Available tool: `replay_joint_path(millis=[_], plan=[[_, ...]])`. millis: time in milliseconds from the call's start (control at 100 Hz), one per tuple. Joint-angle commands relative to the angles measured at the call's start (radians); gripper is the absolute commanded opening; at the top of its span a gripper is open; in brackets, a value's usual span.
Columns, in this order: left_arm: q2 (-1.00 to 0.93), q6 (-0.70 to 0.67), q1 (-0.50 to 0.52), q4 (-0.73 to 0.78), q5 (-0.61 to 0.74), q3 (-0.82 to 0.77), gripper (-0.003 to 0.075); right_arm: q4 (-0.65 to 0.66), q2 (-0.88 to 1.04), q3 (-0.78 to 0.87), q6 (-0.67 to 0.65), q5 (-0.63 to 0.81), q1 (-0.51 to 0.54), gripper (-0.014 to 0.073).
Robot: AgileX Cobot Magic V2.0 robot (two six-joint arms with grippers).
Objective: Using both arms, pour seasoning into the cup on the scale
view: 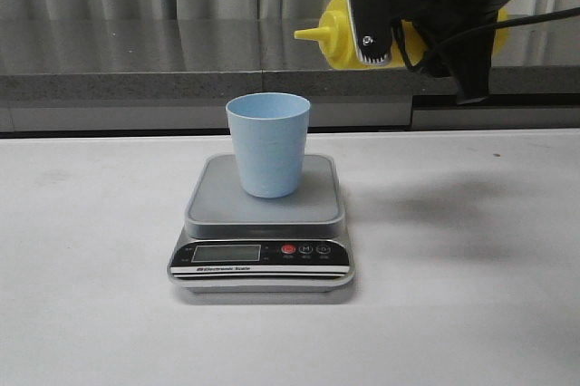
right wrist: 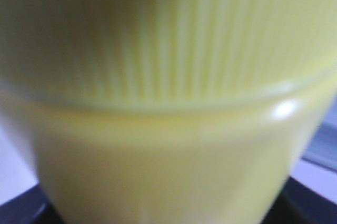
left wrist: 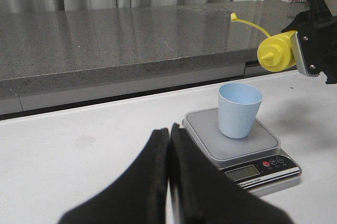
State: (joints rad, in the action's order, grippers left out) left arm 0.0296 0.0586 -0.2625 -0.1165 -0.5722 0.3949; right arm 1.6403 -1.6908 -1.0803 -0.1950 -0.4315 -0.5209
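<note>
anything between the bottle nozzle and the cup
Nothing. In the front view only open air separates the bottle nozzle from the cup rim below and to its left; the left wrist view agrees.

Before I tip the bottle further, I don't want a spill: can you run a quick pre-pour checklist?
1. Cup upright on the scale platform: ok.
2. Right gripper holding the seasoning bottle: ok, bottle lies roughly horizontal.
3. Nozzle cap off: ok, it dangles on its tether.
4. Nozzle over the cup mouth: not ok; in the front view it sits above and to the right of the rim.
5. Left gripper clear of cup and scale: ok, shut and empty.
6. Scale display zeroed: cannot tell, digits unreadable.
</note>
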Motion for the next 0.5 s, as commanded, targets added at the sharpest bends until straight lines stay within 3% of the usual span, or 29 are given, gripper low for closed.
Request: replay_joint_path(millis=[0,490], plan=[[0.012,-0.010,0.002,-0.007,0.073,0.026,-0.0020,0.113,0.043,-0.036,-0.005,-0.056,-0.011,-0.0067],[0.012,-0.010,0.002,-0.007,0.073,0.026,-0.0020,0.158,0.012,-0.035,0.051,-0.110,-0.026,-0.0067]])
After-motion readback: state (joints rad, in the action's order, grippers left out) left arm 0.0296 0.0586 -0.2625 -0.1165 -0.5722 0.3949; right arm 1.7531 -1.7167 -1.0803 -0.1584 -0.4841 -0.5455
